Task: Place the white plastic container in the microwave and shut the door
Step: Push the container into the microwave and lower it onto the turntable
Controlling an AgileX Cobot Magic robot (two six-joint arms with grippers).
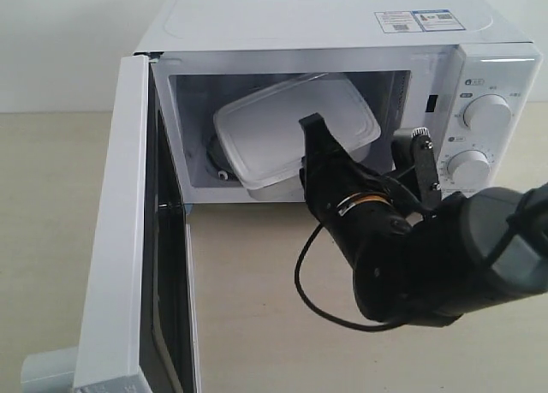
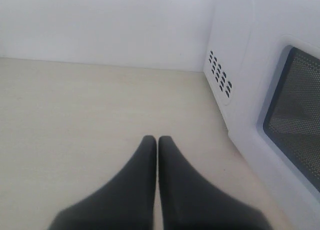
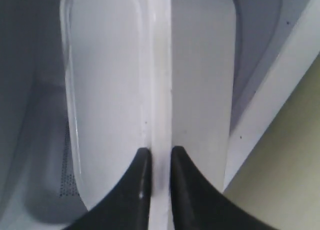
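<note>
The white plastic container [image 1: 291, 123] is found tilted inside the microwave [image 1: 342, 16], its rim pinched by the right gripper [image 3: 156, 157]. It should be levelled and set flat before release. The left gripper [image 2: 157, 142] is pressed together, empty.

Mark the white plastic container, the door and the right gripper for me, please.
white plastic container [image 1: 282, 123]: exterior view, on its flat lid.
door [image 1: 120, 239]: exterior view, on the open door's white frame.
right gripper [image 3: 160, 151]: right wrist view, midway between the jaws, at the container's rim.

Container [image 1: 287, 123] near corner hidden behind right arm [image 1: 402, 247]; door [image 1: 116, 239] bottom cropped.
</note>
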